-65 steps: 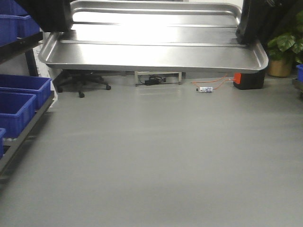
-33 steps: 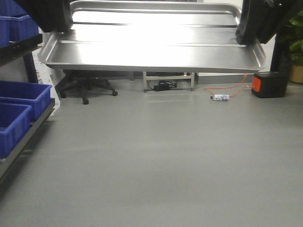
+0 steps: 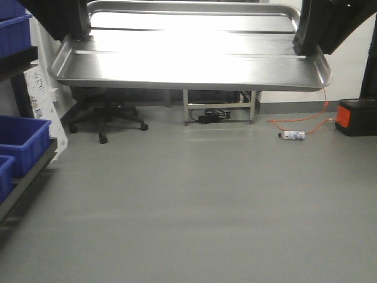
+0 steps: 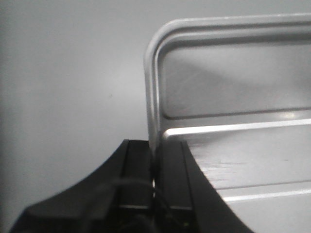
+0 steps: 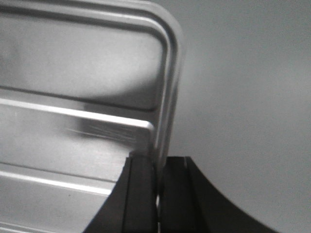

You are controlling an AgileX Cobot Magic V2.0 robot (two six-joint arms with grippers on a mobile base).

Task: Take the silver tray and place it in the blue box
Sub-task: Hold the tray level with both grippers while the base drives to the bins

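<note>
You are holding the silver tray (image 3: pixel 188 65) up in the air over the grey floor (image 3: pixel 194 200), roughly level, with one arm reaching in at each short end. Your left gripper (image 4: pixel 154 162) is pinching the left rim, fingers (image 4: pixel 138 167) clenched on it, and your right gripper (image 5: pixel 156 172) is clamping the right rim the same way. Some blue bins (image 3: pixel 23 135) are sitting on the rack (image 3: pixel 32 168) at far left.

Left claw (image 4: pixel 154 158), right claw (image 5: pixel 157 167) clamped.

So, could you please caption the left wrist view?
Left gripper clamps the rim of the shiny, ridged silver metal tray.
</note>
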